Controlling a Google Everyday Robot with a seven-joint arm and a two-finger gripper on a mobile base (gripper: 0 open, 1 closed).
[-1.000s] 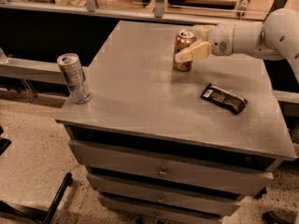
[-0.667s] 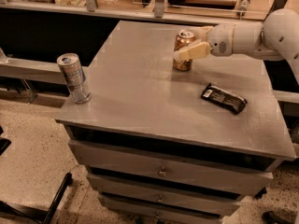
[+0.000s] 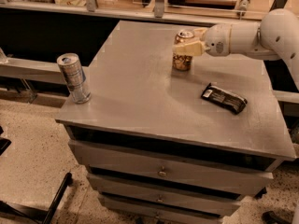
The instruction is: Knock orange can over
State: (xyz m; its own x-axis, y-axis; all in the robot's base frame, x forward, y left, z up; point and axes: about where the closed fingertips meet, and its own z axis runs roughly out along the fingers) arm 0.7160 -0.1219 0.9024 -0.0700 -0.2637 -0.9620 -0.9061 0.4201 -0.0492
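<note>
Robot gripper (image 3: 188, 48) at orange can (image 3: 182, 62); no topple yet
On the grey table (image 3: 140, 101), the white arm (image 3: 243, 36) reaches in over the right edge; the gripper lies across the can's upper front near the far edge, apart or clamped impossible to tell; the can stands upright, unchanged from a second ago, so the knock remains undone.

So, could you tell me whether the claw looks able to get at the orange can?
Probably yes: the claw sits against the upright orange can's upper part, apparently touching it, with nothing between them.
</note>
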